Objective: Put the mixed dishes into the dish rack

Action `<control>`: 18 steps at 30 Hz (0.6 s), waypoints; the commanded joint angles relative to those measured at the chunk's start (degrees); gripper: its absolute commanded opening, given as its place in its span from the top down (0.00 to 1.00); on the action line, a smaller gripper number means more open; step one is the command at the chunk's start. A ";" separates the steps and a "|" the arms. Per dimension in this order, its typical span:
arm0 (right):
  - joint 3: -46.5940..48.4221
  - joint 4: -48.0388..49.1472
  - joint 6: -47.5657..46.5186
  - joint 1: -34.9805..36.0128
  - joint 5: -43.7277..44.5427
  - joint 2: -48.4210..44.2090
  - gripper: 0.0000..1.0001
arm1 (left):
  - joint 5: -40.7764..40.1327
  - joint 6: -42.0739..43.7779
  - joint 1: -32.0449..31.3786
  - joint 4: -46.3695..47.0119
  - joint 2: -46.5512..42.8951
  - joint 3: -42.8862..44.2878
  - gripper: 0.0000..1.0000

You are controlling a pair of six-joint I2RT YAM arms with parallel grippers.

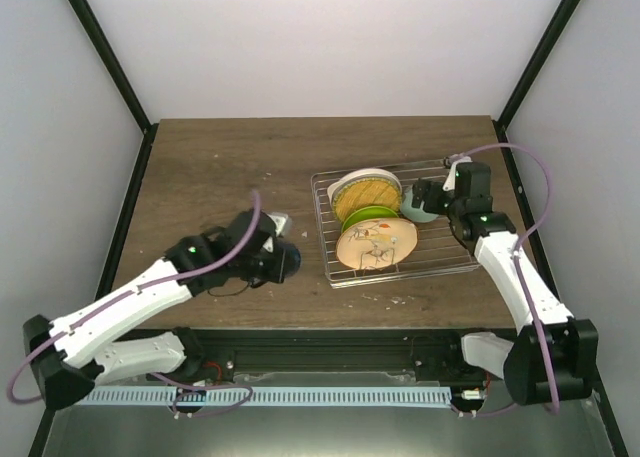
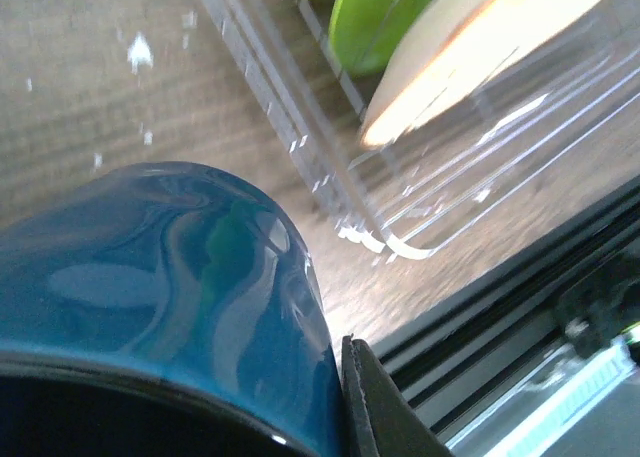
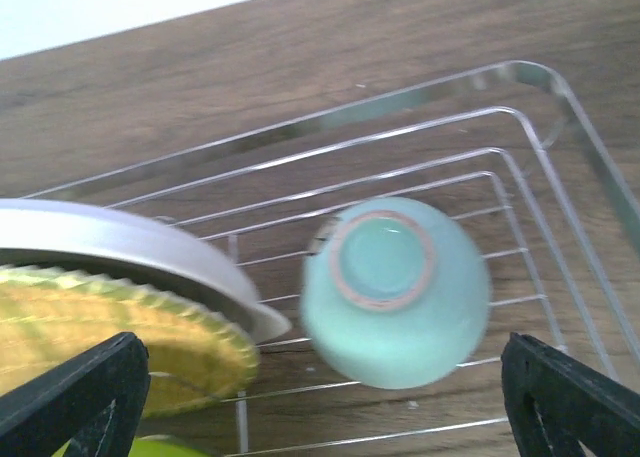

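Observation:
The silver wire dish rack (image 1: 440, 252) holds several plates on edge: cream (image 1: 362, 182), yellow-orange (image 1: 368, 199), lime green (image 1: 360, 218) and tan with a drawing (image 1: 377, 244). The pale mint bowl (image 1: 416, 212) lies upside down in the rack, right of the plates. In the right wrist view the bowl (image 3: 395, 292) is blurred, between my wide-open fingers (image 3: 70, 397) and touching neither. My right gripper (image 1: 432, 197) is open above it. My left gripper (image 1: 272, 254) is shut on the dark blue mug (image 2: 170, 297), left of the rack; one finger (image 2: 375, 412) presses its wall.
The rack's near left corner (image 2: 340, 177) shows in the left wrist view, with the green plate (image 2: 375, 17) and tan plate (image 2: 470, 37) above it. The table's front edge and a black rail (image 2: 520, 277) run in front of the mug. The cream plate (image 3: 130, 257) and yellow plate (image 3: 110, 327) stand left of the bowl.

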 commanded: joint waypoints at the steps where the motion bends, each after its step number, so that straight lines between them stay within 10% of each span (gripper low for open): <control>1: -1.06 3.79 -0.67 -0.46 -13.07 -3.41 0.03 | 7.79 4.67 6.85 10.67 -3.45 4.10 1.00; 18: -12.35 26.07 8.19 -0.42 -57.86 -13.52 0.00 | 41.87 -0.44 25.69 44.46 8.60 11.03 1.00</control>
